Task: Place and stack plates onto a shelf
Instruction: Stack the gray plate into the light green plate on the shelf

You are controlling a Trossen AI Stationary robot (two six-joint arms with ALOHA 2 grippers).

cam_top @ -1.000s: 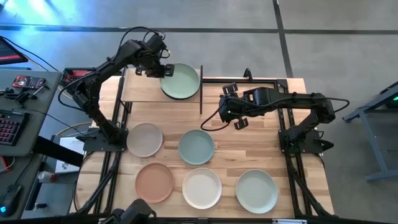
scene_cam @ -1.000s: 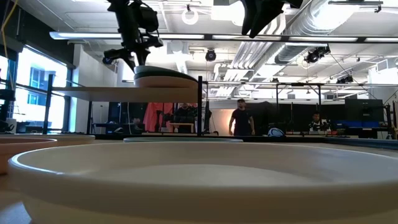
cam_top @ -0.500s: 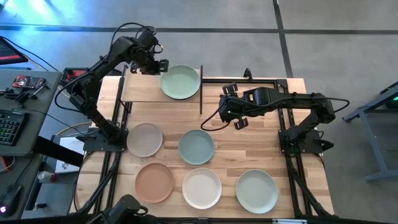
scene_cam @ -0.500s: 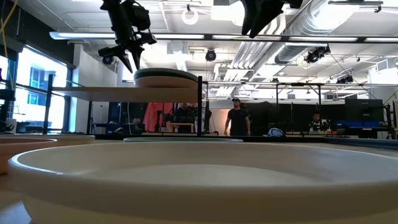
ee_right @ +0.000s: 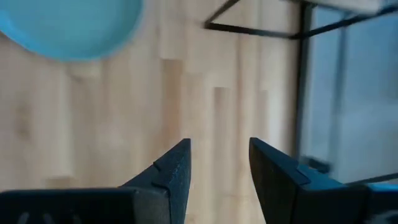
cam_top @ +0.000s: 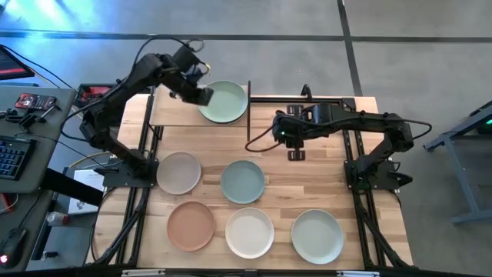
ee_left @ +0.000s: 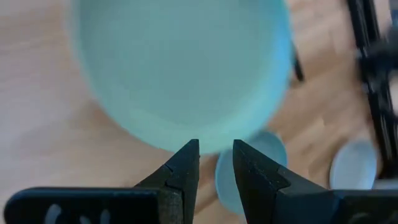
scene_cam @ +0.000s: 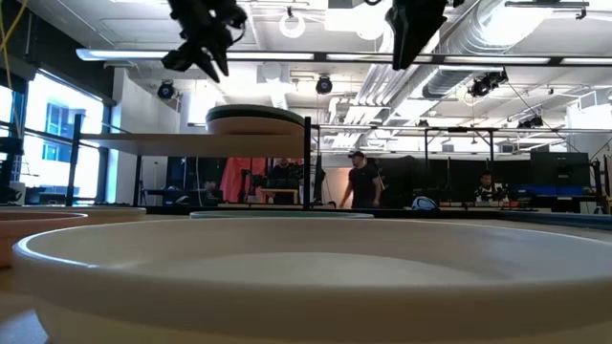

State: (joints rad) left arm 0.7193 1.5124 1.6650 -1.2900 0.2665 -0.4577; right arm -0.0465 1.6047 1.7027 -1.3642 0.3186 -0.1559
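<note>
Two dark, near-black jointed arms, each ending in a two-finger gripper: left gripper point(cam_top: 201, 94), right gripper point(cam_top: 296, 143). Thin black cables looped along the links. Fingers point(ee_left: 184, 167) matte black, wedge-shaped, tapering to narrow tips.

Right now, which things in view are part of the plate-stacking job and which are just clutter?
Job:
green plate on the shelf
five plates on the table: grey-beige plate, blue-green plate, terracotta plate, cream plate, grey-green plate
left gripper, empty, beside the green plate
right gripper, empty, over the table

Lying about:
keyboard and tools on the side desk
</note>
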